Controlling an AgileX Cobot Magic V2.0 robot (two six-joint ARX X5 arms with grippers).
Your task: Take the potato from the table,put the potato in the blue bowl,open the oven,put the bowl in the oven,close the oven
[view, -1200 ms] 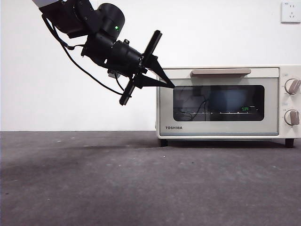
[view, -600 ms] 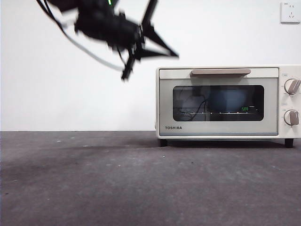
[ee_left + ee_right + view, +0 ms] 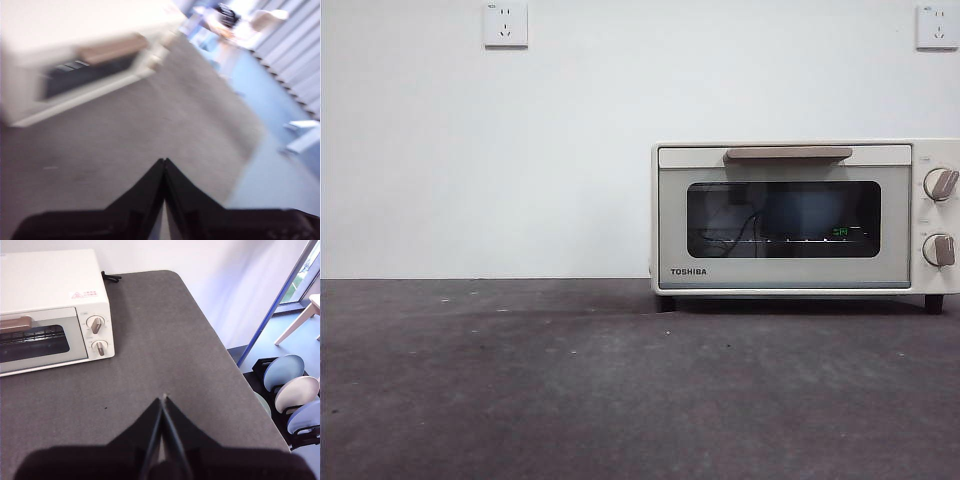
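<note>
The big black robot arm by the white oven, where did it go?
It lifted up and away from the cream-white boxy toaster oven and left the front view; a wall socket shows where it was. The left tool is shut over the dark grey table. The oven stayed closed.

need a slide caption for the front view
Closed cream oven on the dark table, blue bowl faintly visible behind its glass; no arm in view.

My front camera sits low, level with the tabletop (image 3: pixel 520 400), facing the oven (image 3: pixel 785 215) door squarely. Both my wrist cameras look down from high above, each catching that same oven (image 3: pixel 50 310) (image 3: pixel 85 55); my left one is blurred.
</note>
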